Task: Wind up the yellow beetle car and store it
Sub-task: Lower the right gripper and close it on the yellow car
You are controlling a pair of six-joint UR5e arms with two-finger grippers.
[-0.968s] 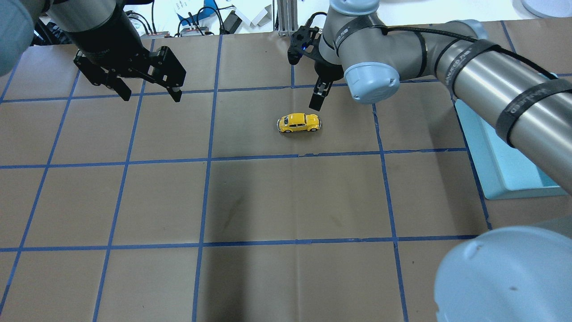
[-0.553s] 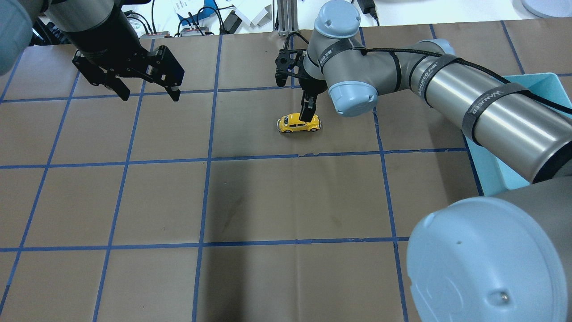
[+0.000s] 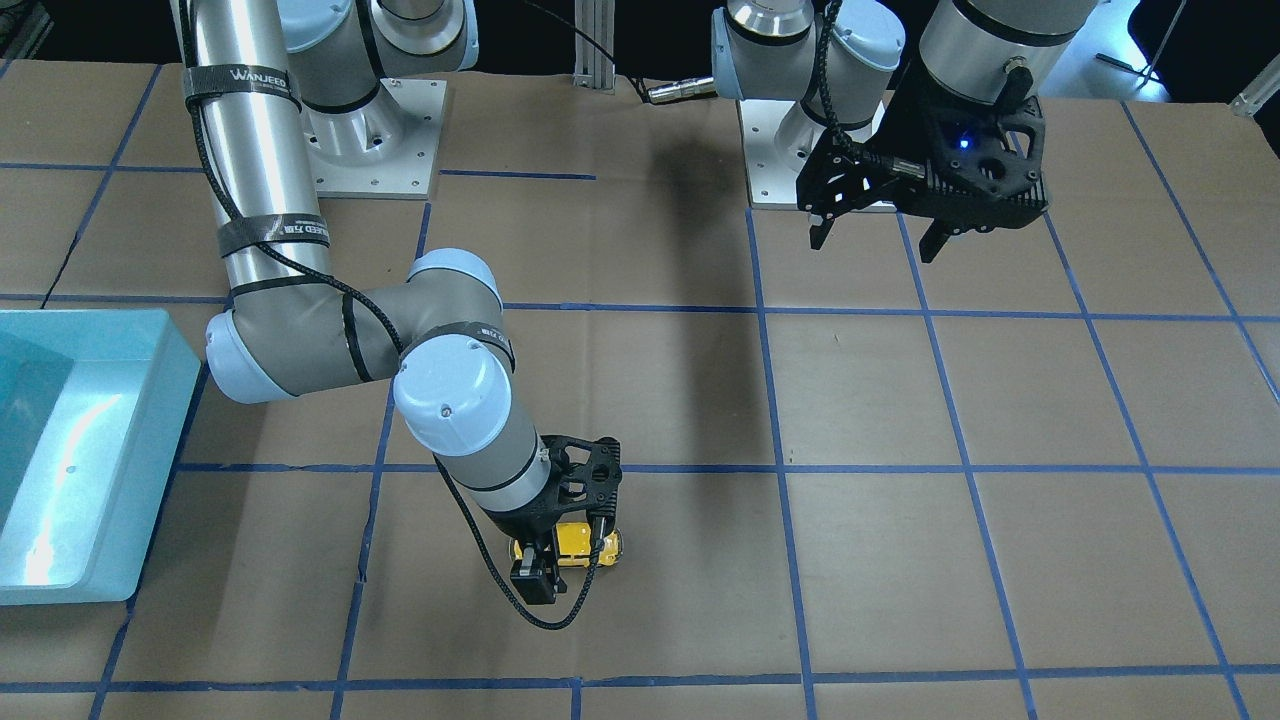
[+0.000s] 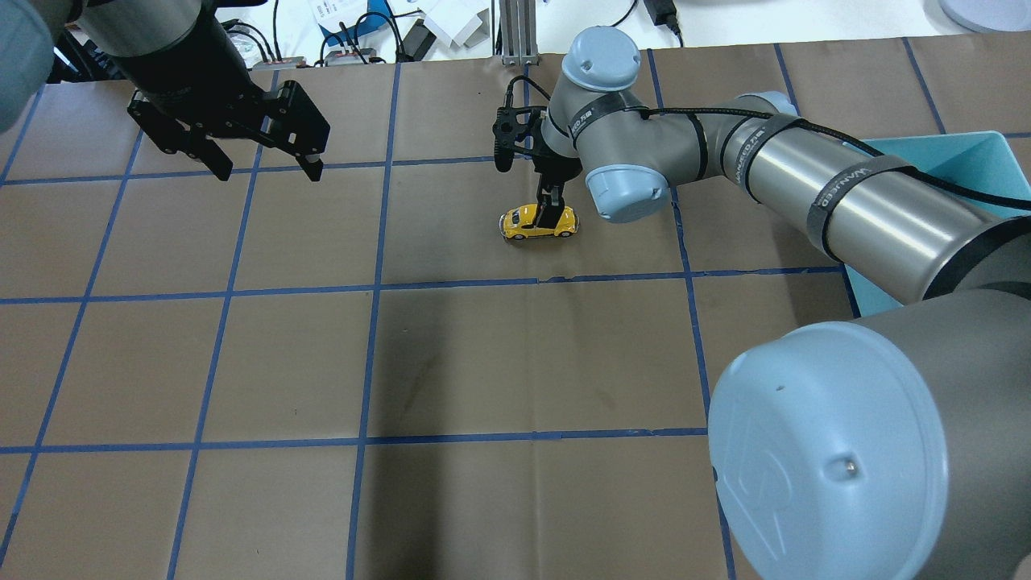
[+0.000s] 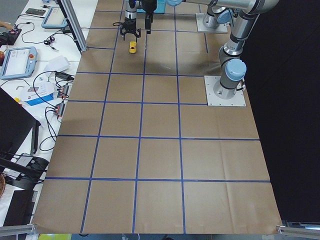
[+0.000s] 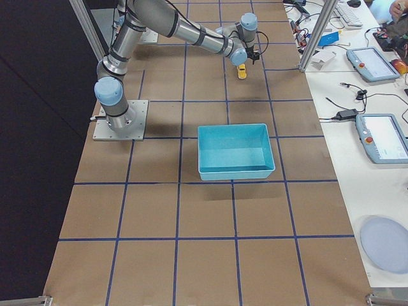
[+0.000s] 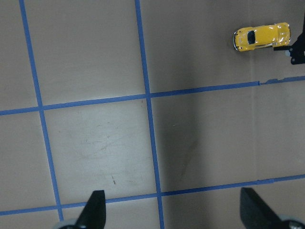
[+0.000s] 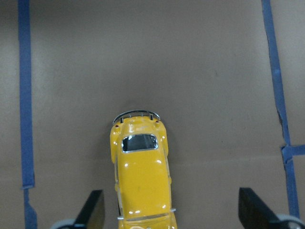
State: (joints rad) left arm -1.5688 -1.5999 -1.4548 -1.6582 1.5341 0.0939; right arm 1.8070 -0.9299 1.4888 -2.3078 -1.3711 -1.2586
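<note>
1. Two hands in view. The right hand (image 4: 551, 211) is spread wide and sits low over the yellow beetle car (image 4: 522, 224), with one finger on each flank and a gap showing on both sides. Nothing is gripped yet.
2. Wrist view: the car (image 8: 141, 181) lies directly beneath this hand, lengthwise between the fingers (image 8: 93, 212) and closer to one of them. Only one end of the car lies between them; the other end pokes out ahead of the hand.
3. All wheels appear to be on the desk (image 4: 242, 362).
4. The left hand (image 4: 271, 171) is also spread wide and holds nothing. It hangs above the desk, and the car is well apart from it, off to its side.
5. The blue bin (image 6: 234, 172) is well away from the right hand, back along its own arm.
6. Handling guess: small and probably light, with a hard glossy shell, so stiff but slick. The rounded roof would likely squirt out of a pinch, and free wheels mean it rolls if nudged.
7. Best hold: low across the door panels, between the wheel arches, centred before closing.
8. For winding, I'd expect a firm grip with the wheels pressed to the desk.
</note>
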